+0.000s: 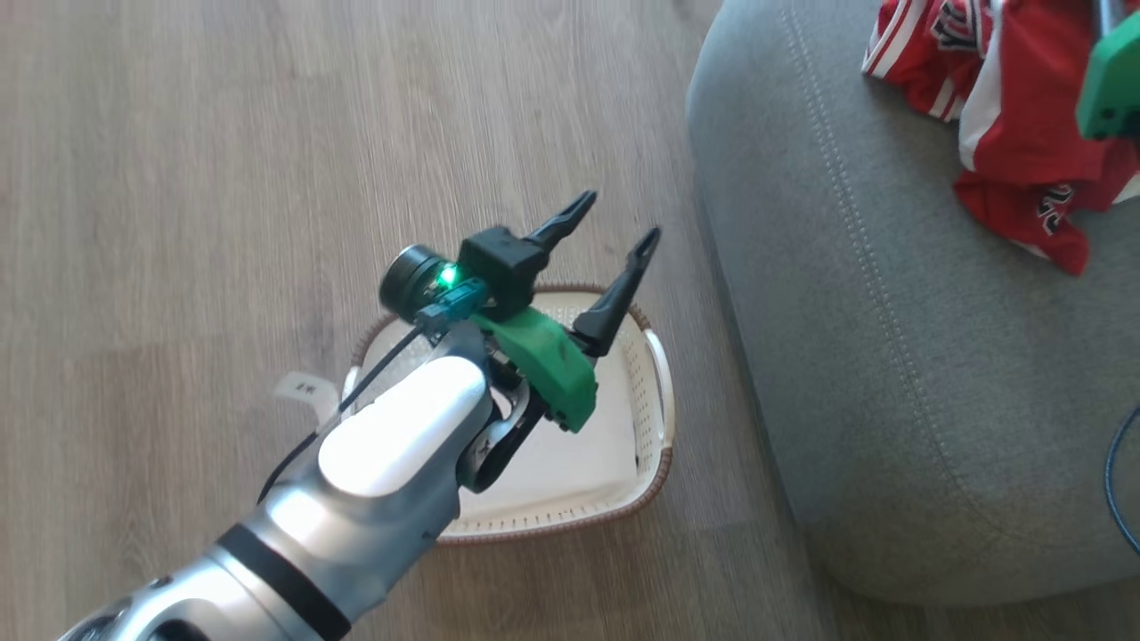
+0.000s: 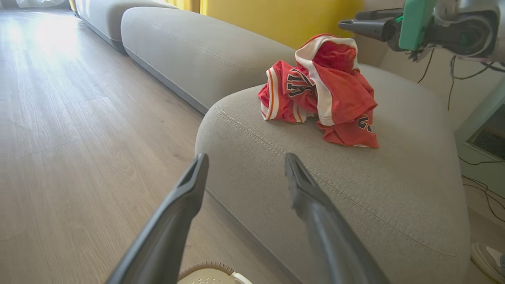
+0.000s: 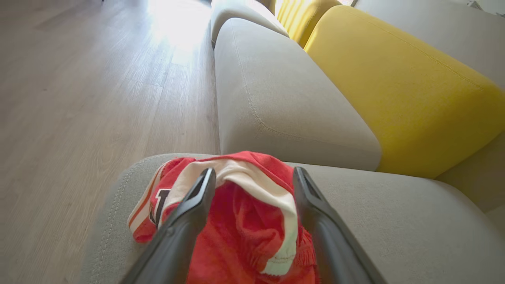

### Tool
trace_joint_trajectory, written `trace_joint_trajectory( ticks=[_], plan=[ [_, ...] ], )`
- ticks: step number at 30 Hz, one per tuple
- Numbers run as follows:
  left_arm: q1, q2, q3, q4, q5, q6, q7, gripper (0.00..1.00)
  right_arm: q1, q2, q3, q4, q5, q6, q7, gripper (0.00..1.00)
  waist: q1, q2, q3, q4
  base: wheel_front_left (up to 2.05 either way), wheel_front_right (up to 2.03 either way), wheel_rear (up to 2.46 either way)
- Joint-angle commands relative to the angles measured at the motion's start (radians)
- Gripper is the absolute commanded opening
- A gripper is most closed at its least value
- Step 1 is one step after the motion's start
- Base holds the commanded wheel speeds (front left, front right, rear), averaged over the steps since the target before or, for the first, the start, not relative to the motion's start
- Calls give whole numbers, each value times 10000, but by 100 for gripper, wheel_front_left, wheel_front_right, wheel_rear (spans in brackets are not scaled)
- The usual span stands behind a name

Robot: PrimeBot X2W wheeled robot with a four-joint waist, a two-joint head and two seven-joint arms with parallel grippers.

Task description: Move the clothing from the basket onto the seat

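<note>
The red clothing (image 1: 1024, 116) lies crumpled on the grey seat (image 1: 891, 356), near its far end. My right gripper (image 3: 253, 173) hangs open just above the pile (image 3: 244, 221), with nothing between its fingers; the left wrist view shows it (image 2: 349, 19) apart from the clothing (image 2: 323, 90). The cream basket (image 1: 655, 481) stands on the floor beside the seat. Its visible bottom is bare, and my left arm hides part of it. My left gripper (image 1: 616, 218) hovers open over the basket's far rim, pointing toward the seat (image 2: 355, 189).
Wooden floor stretches to the left of the seat. A second grey cushion (image 3: 276, 90) and a yellow one (image 3: 394, 79) lie beyond it. A small white tag (image 1: 303, 387) hangs from my left arm. A blue cable (image 1: 1118, 481) and a shoe (image 2: 487, 256) are at the right.
</note>
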Motion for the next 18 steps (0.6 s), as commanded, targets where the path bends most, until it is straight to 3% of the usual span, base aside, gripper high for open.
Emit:
trace_joint_trajectory(
  ticks=[1,6,18],
  plan=[
    [-94,235,412,-198,-92,115,-125,100,-478,91,204,-248,128,-6,-157,100,0,0,-332,25,0,0,0],
    [296,401,671,-5,-375,236,-370,100,-314,248,759,-185,561,-6,-266,100,0,0,-864,215,0,0,0],
    [1732,1089,1763,115,-987,985,-971,100,1978,857,2199,-2441,2993,-6,-283,100,0,0,-1963,1006,0,0,0]
  ],
)
